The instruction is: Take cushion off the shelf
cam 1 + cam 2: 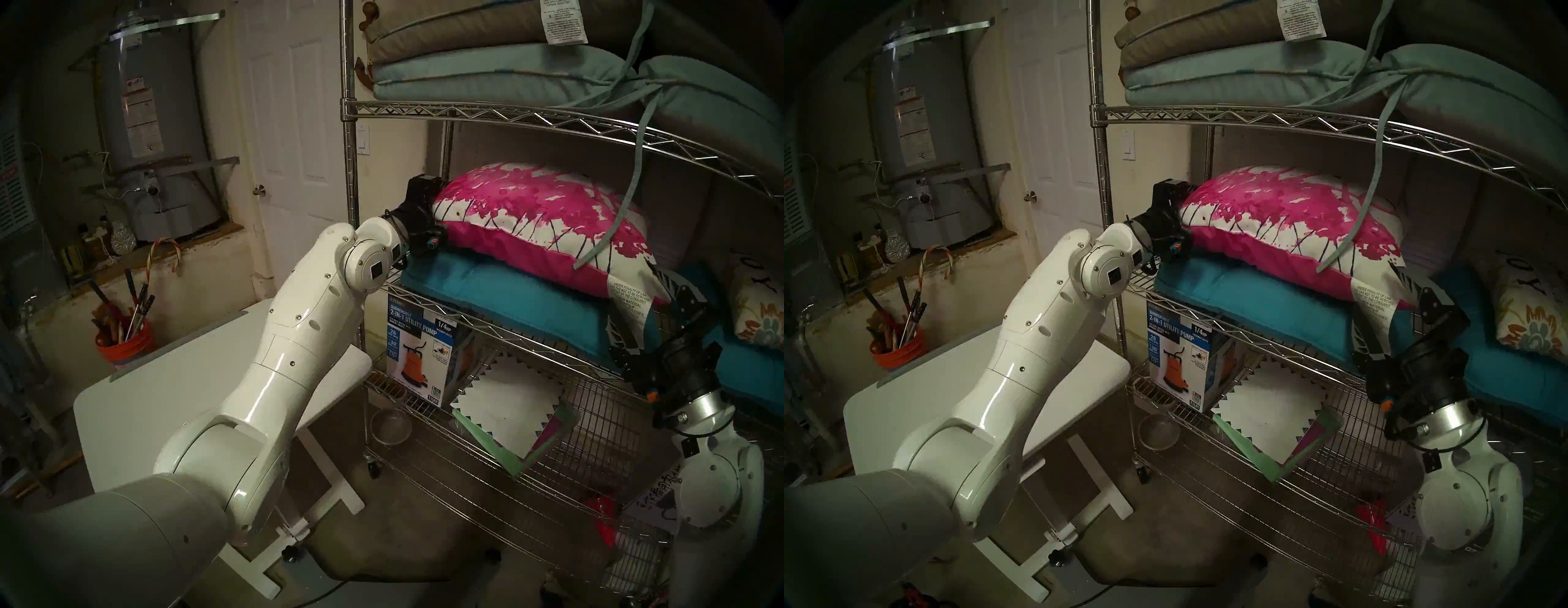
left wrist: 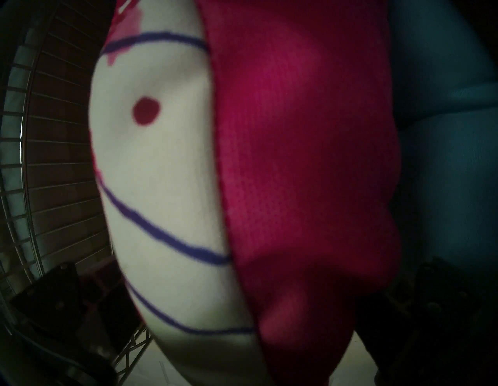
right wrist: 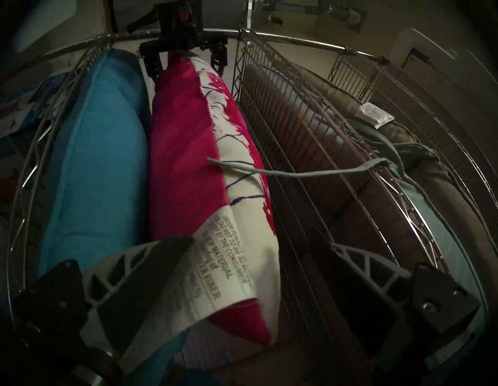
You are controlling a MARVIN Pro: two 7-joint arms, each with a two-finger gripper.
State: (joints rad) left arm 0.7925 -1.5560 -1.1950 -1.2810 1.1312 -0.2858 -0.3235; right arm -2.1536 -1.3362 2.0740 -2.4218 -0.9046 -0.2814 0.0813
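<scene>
Fingers first: on the right gripper point(image 3: 242, 283) both latticed white fingers point(image 3: 140, 258) stand wide apart, straddling the near corner of the rectangular white throw pillow with the magenta splatter print and solid pink back point(image 1: 539, 220). One finger lies against the pillow's white printed care tag point(image 3: 215, 266), the other is out beside the wire grid, clear of the fabric. Nothing is clamped there as far as I can see.

At the pillow's far end, the left gripper point(image 1: 424, 220) is pushed right up to the other corner. From the right wrist's view its two dark fingers point(image 3: 153, 62) sit spread on either side of that corner, with the seam running up between them; the left wrist's own camera is filled with white and pink cloth (too close and blurred to say whether the pads actually press it). Spread wide, then, and I would not call it a grip.

Moving outward, the pillow lies on a thick teal seat cushion point(image 1: 500, 305) on the middle tier of the tall chrome wire shelving rack point(image 1: 351, 170). A pale blue tie strap point(image 1: 632, 178) hangs from the folded cushions on the tier above and drapes across the pillow's top. A small floral pillow point(image 1: 759, 314) sits off to the right, and a utility-pump box point(image 1: 418, 344) stands on the tier below.

So, by my reckoning, the reach is done and both ends are bracketed. Squeezing, lifting and drawing the pillow out from under that strap are all left to do.
</scene>
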